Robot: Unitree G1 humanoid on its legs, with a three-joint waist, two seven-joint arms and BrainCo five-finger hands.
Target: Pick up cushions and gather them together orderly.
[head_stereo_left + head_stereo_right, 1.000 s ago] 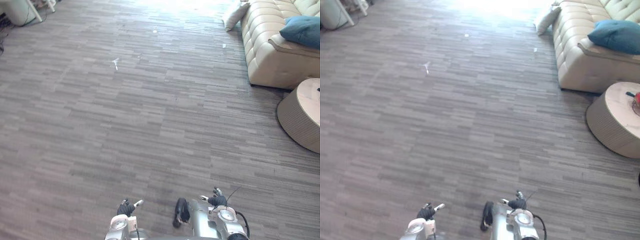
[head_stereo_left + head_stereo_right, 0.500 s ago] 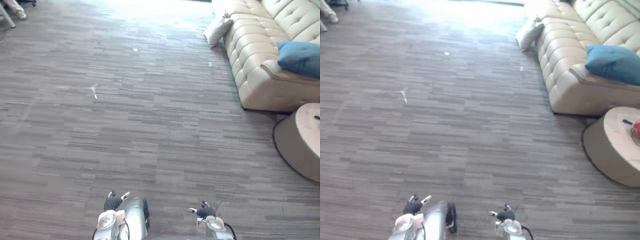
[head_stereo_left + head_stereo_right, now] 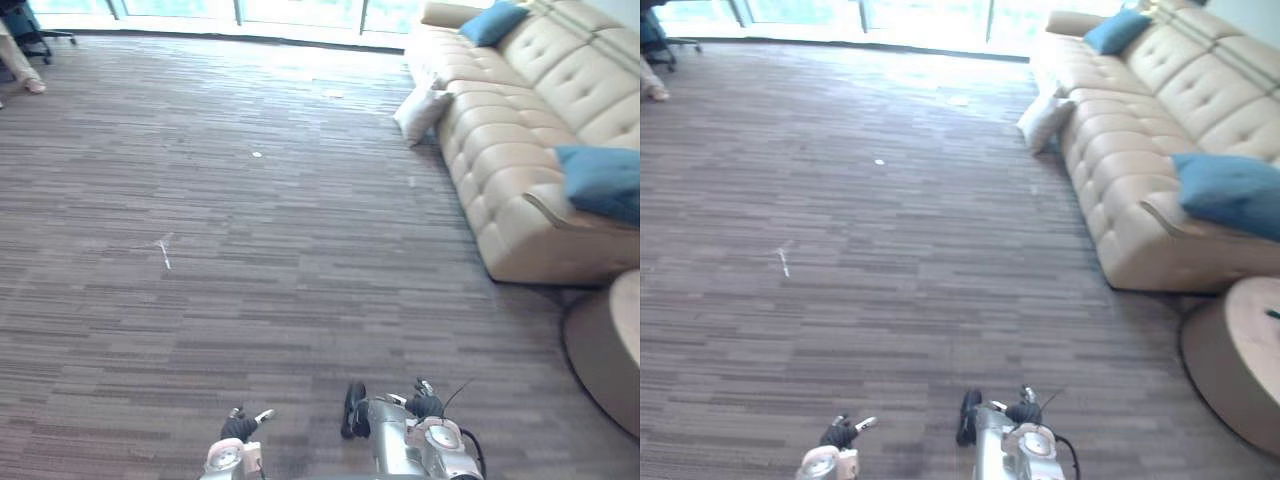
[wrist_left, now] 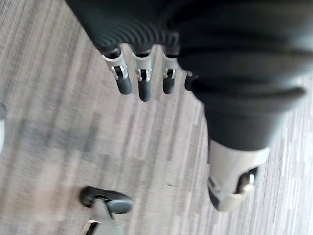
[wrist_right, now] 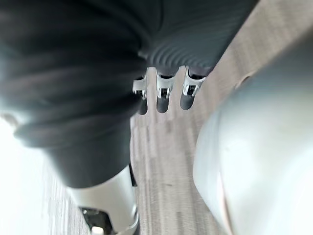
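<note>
Left wrist view is showing the left hand (image 4: 144, 81) hanging slack and empty, the right hand (image 5: 164, 95) likewise. A white cushion (image 3: 420, 112) is apparently leaning against the sofa (image 3: 505, 165), a blue cushion (image 3: 603, 180) lying on it.

Strong daylight enters through far windows (image 3: 240, 8), blowing out the floor (image 3: 300, 60) below them; nearer floor dimmer. Sofa (image 3: 520, 150) evenly lit. White glare beside the right robot hand (image 5: 164, 100) in its wrist view.

On the grey floor (image 3: 250, 250) stand a cream sofa (image 3: 520, 170), a white cushion (image 3: 420, 110) against it, and a round table (image 3: 1240, 350)
</note>
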